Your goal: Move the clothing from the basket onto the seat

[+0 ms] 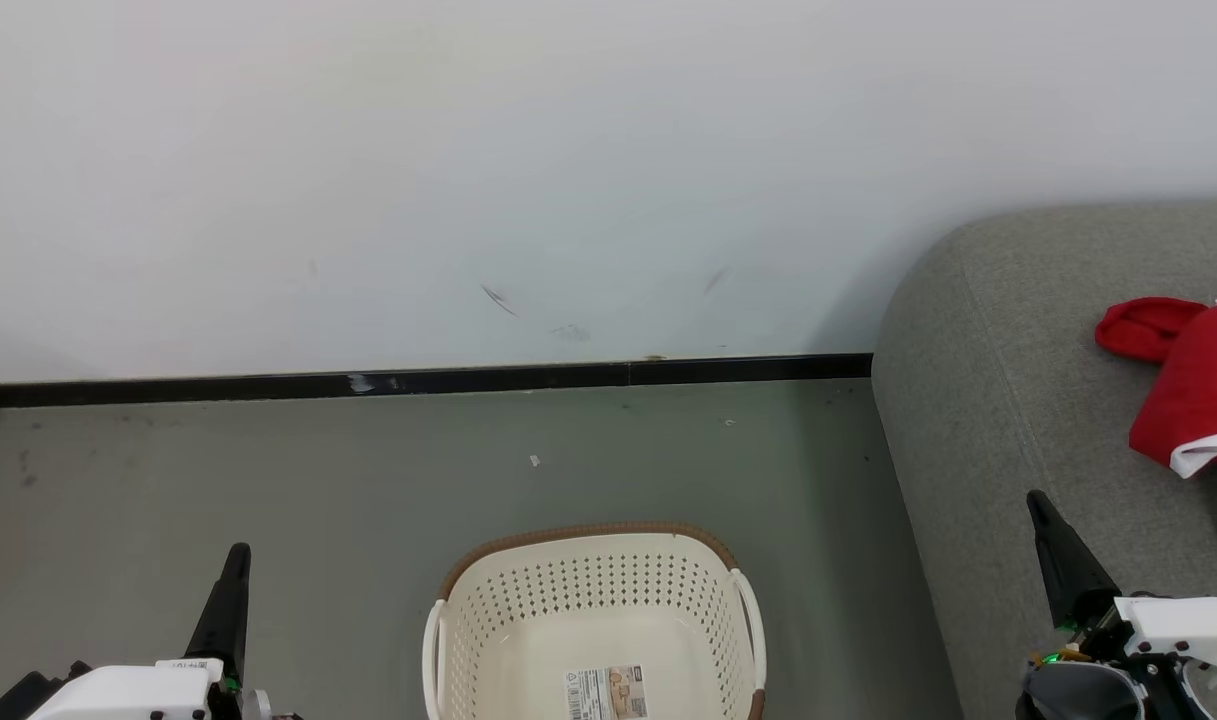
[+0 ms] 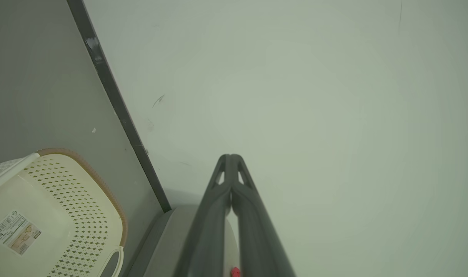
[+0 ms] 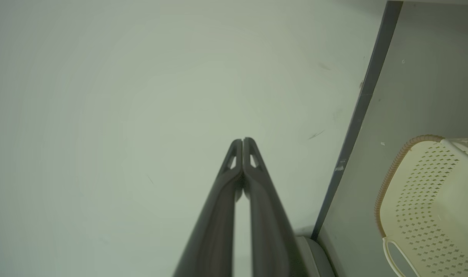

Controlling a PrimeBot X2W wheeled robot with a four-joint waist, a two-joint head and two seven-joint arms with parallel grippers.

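At right of frame the clothing point(image 1: 1193, 385) lies on the seat point(image 1: 978, 400), the basket point(image 1: 588, 590) at bottom centre shows a bare base, and the left gripper point(image 1: 236, 560) and right gripper point(image 1: 1040, 508) hold their fingers pressed together on nothing, so a careless right-arm swing could drag fabric off.

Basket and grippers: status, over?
Shut and empty: left gripper, right gripper. Visible part of basket holds nothing. Red clothing lies on seat. Nothing in the way.
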